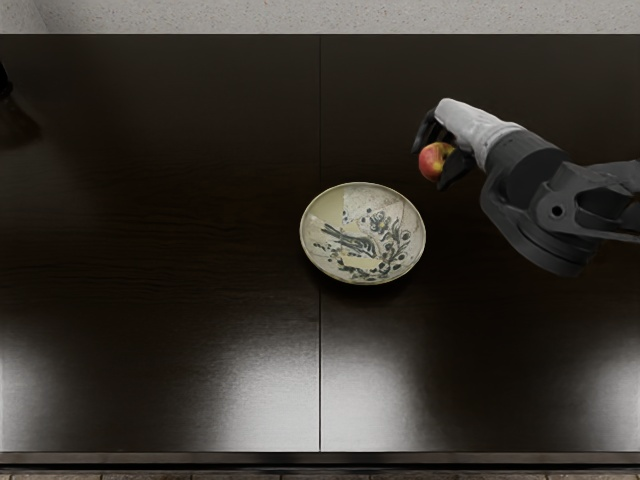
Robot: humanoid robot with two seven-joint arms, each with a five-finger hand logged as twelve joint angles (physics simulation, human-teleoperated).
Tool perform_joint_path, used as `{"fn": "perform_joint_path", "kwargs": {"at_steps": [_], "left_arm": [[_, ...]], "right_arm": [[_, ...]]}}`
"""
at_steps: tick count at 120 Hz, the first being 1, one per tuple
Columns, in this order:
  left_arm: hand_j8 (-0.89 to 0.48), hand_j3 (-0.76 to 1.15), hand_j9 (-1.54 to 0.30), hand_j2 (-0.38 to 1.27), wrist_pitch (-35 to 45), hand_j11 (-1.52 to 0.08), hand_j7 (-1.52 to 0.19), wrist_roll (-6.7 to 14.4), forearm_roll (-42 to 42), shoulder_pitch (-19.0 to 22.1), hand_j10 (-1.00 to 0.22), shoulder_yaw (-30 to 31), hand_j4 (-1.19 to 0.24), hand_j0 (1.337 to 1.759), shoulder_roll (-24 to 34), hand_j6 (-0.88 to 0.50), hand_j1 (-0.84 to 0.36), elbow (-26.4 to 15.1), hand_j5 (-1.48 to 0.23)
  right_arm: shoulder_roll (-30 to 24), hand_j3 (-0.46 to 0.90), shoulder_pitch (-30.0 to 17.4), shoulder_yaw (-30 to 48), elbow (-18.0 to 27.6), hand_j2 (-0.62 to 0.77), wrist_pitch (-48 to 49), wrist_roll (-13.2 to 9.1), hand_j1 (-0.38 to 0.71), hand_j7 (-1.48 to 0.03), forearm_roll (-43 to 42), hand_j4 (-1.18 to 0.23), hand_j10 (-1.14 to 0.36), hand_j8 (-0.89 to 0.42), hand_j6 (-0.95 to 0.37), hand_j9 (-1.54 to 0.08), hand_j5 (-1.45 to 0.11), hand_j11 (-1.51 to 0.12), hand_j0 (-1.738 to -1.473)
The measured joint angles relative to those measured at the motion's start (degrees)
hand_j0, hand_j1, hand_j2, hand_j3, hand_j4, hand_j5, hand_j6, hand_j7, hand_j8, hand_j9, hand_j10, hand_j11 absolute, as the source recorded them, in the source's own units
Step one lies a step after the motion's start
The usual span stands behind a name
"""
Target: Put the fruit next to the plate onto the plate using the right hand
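A small red and yellow apple [434, 160] sits in the curled fingers of my right hand [440, 152], above the dark table and up and to the right of the plate. The cream plate [322, 215] with dark painted flowers lies near the middle of the table and holds nothing. My right arm comes in from the right edge. The apple does not touch the table.
A dark wooden table [160, 300] fills the view, with a seam down its middle. A small dark part [4, 82] shows at the far left edge. A pale wall strip runs along the top.
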Motion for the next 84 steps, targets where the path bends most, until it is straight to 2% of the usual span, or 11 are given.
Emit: {"fn": "perform_joint_path", "kwargs": {"at_steps": [40,62,84], "left_arm": [[-0.23,0.00,-0.30,0.05,0.00,-0.30,-0.30,0.00,0.00,0.00,-0.23,0.00,-0.23,1.658,0.00,-0.23,0.07,0.01,-0.30],[-0.23,0.00,-0.30,0.05,0.00,-0.30,-0.30,0.00,0.00,-0.07,-0.23,0.00,-0.23,1.658,0.00,-0.23,0.07,0.02,-0.30],[-0.23,0.00,-0.30,0.05,0.00,-0.30,-0.30,0.00,0.00,-0.18,-0.23,0.00,-0.23,1.658,0.00,-0.23,0.07,0.02,-0.30]], "right_arm": [[5.92,0.00,-1.14,3.85,-0.31,0.53,-0.06,0.01,0.40,-0.87,2.24,-0.63,-0.63,-0.39,-0.45,-0.91,-0.94,-0.92,-1.658],[7.47,0.00,-2.22,4.78,-0.65,0.35,-0.12,-0.03,0.33,-0.87,2.12,-0.65,-0.65,-0.41,-0.46,-0.90,-0.92,-0.90,-1.657],[9.35,0.00,-4.52,4.96,-1.63,0.27,-0.11,-0.05,0.29,-0.88,1.99,-0.65,-0.65,-0.41,-0.47,-0.89,-0.91,-0.90,-1.656]]}}
